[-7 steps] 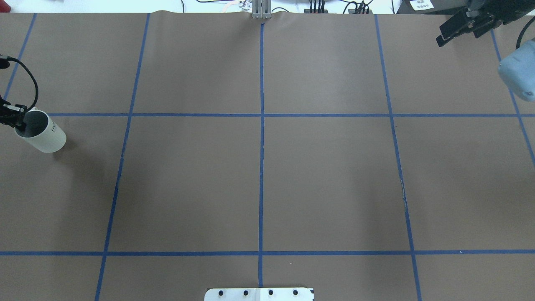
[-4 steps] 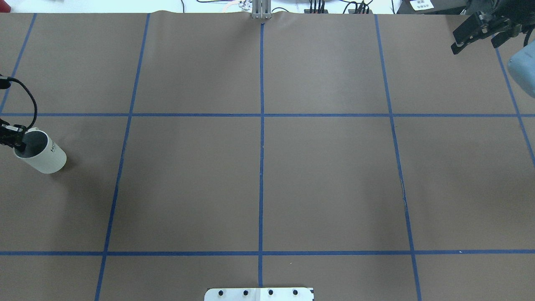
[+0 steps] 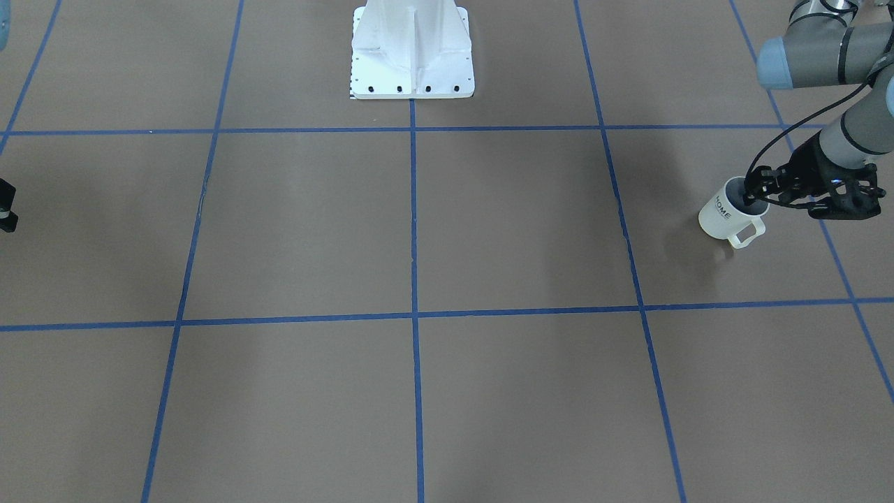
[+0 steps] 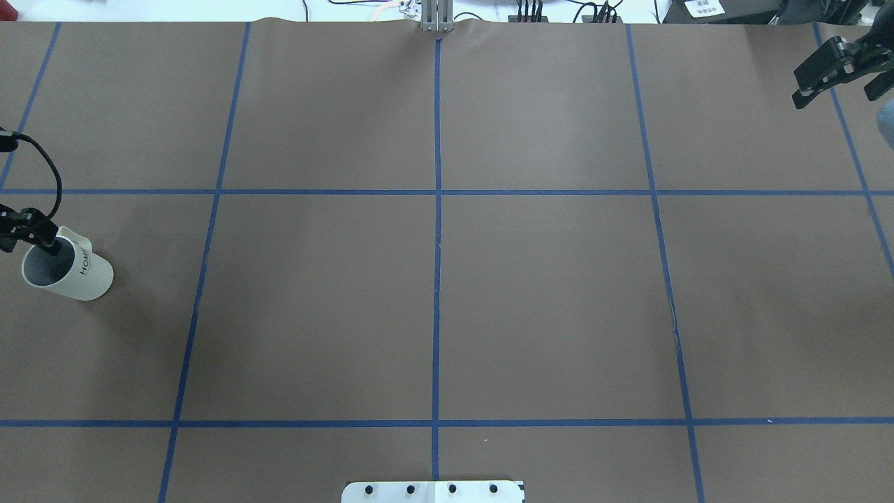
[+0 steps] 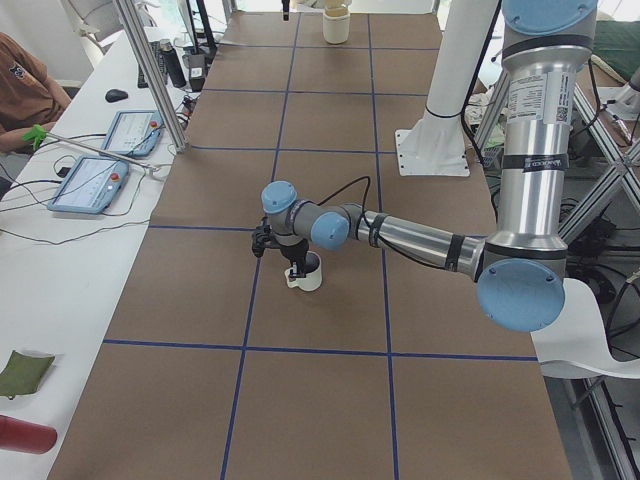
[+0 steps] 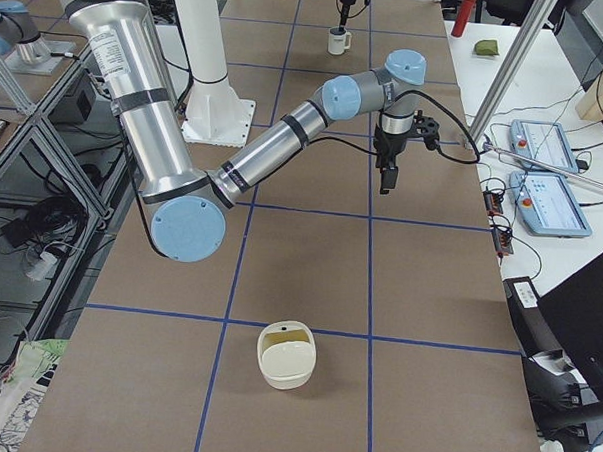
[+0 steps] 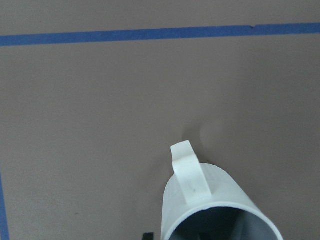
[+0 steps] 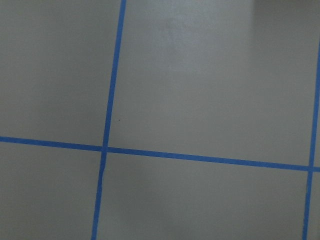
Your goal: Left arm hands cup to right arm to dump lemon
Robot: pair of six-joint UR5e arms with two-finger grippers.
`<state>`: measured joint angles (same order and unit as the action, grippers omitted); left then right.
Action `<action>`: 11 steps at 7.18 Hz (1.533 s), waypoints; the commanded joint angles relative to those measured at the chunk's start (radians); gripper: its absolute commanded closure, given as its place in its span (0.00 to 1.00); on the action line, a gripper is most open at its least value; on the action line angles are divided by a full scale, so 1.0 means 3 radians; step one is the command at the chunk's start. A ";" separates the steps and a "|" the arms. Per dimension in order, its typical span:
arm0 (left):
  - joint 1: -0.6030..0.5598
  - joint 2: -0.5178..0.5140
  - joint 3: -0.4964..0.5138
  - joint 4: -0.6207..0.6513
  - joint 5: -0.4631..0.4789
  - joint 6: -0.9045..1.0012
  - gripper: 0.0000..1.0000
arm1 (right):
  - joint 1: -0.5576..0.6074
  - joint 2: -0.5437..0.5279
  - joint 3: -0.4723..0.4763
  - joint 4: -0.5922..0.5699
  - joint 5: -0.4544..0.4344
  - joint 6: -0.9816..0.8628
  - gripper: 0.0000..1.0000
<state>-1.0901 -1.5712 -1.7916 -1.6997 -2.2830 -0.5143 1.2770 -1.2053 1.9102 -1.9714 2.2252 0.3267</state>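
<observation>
- a cream tub with a yellowish inside sits on the brown papered table, well apart from the arms.
- the white "home" mug stands at the table's left edge, rim being let go by the left gripper; its contents are hidden.
- the right gripper hangs empty, fingers spread.

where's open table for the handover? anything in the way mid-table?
Middle squares along the centre blue tape line are bare. Only crowding: the far left edge, where the left gripper is letting go of the white "HOME" mug's rim. Right gripper hangs at the far right corner.

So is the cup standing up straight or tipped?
Standing up straight. The cup is upright, being let go at its rim by the left gripper, mouth facing up.
</observation>
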 commanded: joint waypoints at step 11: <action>-0.1326 -0.0633 0.1135 -0.0448 0.0122 0.1464 0.00 | 0.0555 -0.1058 -0.0512 0.0863 0.0303 -0.1314 0.00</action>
<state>-1.4805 -1.7742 -1.4585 -1.7789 -2.2873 -0.0728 1.4352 -1.4582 1.7802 -1.7914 2.3144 -0.0694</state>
